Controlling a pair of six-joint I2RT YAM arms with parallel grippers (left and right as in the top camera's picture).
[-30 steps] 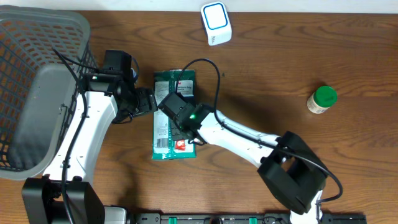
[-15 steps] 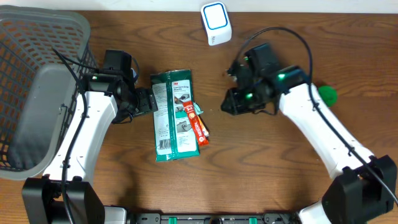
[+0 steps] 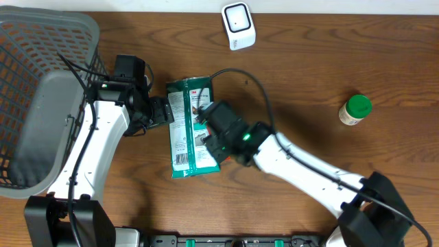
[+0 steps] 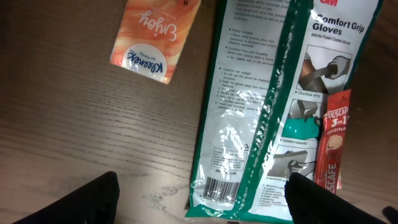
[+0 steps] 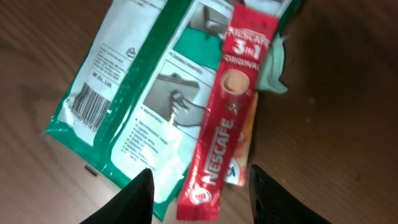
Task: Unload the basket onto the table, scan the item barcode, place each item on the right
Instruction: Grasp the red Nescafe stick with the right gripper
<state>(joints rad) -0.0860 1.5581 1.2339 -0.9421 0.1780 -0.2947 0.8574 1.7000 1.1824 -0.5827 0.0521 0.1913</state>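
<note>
Back from its swing to the right half a second ago, the right arm hangs over the glove packet (image 3: 182,137) at mid-table, while the left arm has not shifted. The right gripper (image 5: 202,193) stands partly open and empty, one finger on each side of the red coffee stick (image 5: 221,124) that lies along the packet's right edge, apparently lined up to pinch it. The left gripper (image 4: 208,202) waits wide open and empty at the packet's left edge, holding nothing down, with a tissue pack (image 4: 155,37) lying close by. The packet rests flat with its barcode (image 4: 217,186) face up at the near corner, well apart from the scanner at the table's far edge. Whichever item is meant, it likely has to be lifted and carried there.
</note>
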